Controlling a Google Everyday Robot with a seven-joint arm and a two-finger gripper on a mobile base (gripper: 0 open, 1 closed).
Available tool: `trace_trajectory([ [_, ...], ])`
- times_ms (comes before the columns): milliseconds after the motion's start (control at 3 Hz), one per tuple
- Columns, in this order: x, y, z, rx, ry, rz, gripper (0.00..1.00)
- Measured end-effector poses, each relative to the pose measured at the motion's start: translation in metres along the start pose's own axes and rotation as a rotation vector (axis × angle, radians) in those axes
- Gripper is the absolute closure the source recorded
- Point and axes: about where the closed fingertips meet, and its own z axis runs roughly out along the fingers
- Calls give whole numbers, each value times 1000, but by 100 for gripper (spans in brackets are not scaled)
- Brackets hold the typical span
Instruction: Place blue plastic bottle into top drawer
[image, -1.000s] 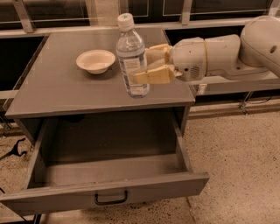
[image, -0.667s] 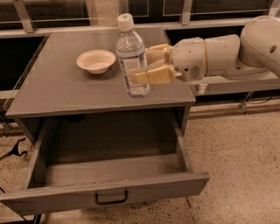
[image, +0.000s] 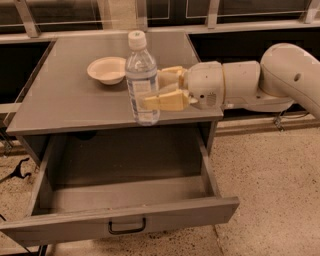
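the blue plastic bottle (image: 142, 82) stands upright near the front edge of the grey cabinet top (image: 60, 100), a little right of the middle. its white cap (image: 136, 39) is on and its label (image: 141, 92) wraps the middle of the body. we cannot tell whether its base rests on the surface or hangs just above it.

the gripper (image: 153, 89) reaches in from the right of the view at the height of the label. we see its two pale yellow fingers (image: 167, 101) pressed against the bottle, one across the near side and the other behind the far side, so the bottle is clamped between them. behind the fingers the white arm (image: 250, 84) runs sideways to the right edge of the view, about level with the cabinet top.

the top drawer (image: 120, 220) is pulled well out below the cabinet top, beneath and in front of the bottle, its inside open to view. its grey front panel faces us, with a small dark loop handle (image: 127, 227) at its centre.

a beige shallow bowl (image: 107, 69) sits on the cabinet top behind the bottle and to its left in the view, near it but apart. the cabinet stands on a speckled floor (image: 265, 190).
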Motion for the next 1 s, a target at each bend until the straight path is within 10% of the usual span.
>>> trace_trajectory([
  [1000,26,41,51,-58,-117,15,100],
])
